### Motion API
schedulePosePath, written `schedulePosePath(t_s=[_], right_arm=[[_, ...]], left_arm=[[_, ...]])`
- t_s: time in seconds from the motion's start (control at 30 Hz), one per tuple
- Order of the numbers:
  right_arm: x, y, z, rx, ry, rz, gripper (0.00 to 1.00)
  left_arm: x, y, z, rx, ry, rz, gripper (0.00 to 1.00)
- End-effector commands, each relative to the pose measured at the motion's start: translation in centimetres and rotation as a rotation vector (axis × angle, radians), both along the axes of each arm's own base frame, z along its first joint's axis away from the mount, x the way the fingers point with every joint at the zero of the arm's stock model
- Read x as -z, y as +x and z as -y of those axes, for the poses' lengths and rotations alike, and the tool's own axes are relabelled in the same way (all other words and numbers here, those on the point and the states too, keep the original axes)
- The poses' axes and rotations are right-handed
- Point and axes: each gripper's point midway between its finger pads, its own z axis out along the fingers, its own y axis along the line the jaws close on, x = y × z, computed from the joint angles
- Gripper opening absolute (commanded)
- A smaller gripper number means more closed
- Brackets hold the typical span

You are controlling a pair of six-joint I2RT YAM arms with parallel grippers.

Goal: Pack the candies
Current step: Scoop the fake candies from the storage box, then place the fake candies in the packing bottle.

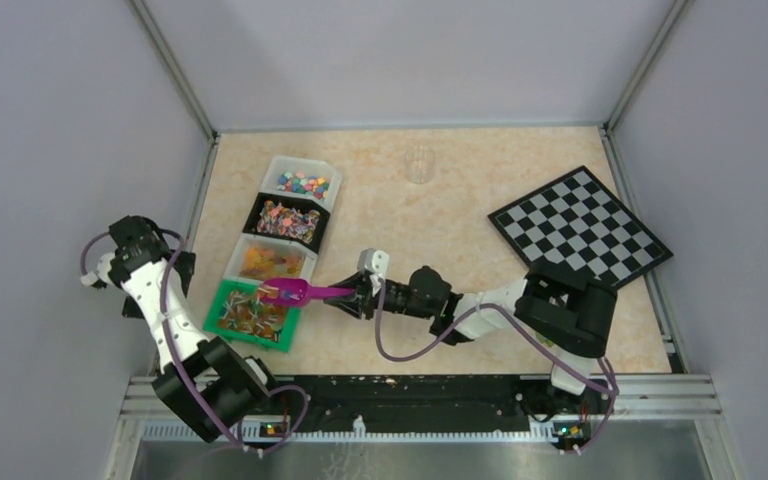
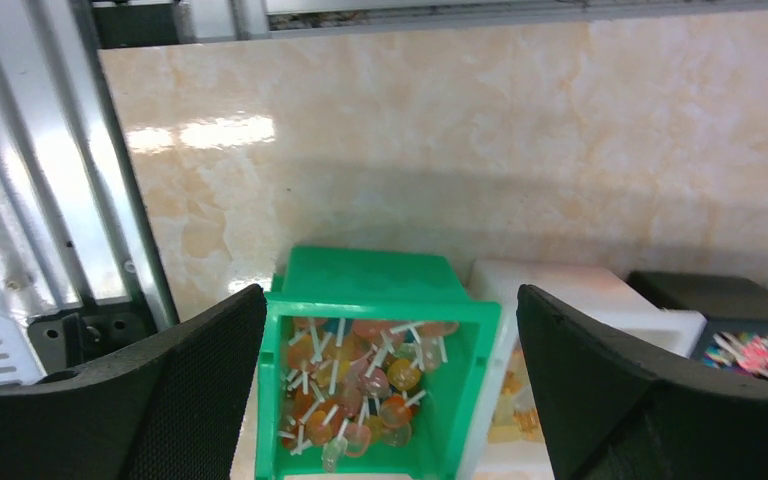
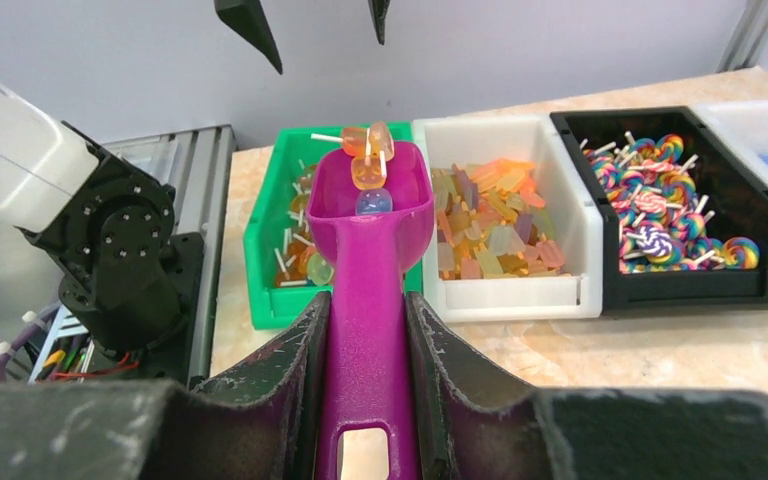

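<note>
Candies (image 2: 355, 385) lie in green bin (image 2: 370, 275); magenta scoop (image 3: 370, 260) holds a few.

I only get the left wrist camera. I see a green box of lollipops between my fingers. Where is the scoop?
Observer: The right fingers clamp the magenta scoop by its handle, with its bowl over the green bin.
Child: Is anything in it?
Observer: Yes, a few lollipops sit in its bowl.
Child: What's past the black box?
Observer: One more white bin, holding small multicoloured candies.
</note>
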Motion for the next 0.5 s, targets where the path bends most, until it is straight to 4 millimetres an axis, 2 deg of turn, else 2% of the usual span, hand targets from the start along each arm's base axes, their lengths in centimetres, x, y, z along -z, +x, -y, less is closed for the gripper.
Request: schedulePosePath(t_s=[0.0,0.13,0.3,0.47], right_arm=[[-6.5,-0.1,1.7,0.023,0.184,0.098,0.00],[-7.9,-0.1,3.1,0.050,0.206,0.126,0.00],[-11.0,0.0,5.7,0.102,0.286,0.153,0.00],[-14.0,0.1,8.4,0.157,0.353,0.176,0.00]], left_arm=[[-3.9,2.5,0.6,0.105,0.040,0.166,0.99],[-5.7,3.7,1.4,0.169,0.031,0.246,0.99],[-7.2,4.7,2.3,0.222,0.015,0.311,0.99],[-7.3,5.2,2.9,0.261,0.003,0.341,0.99]])
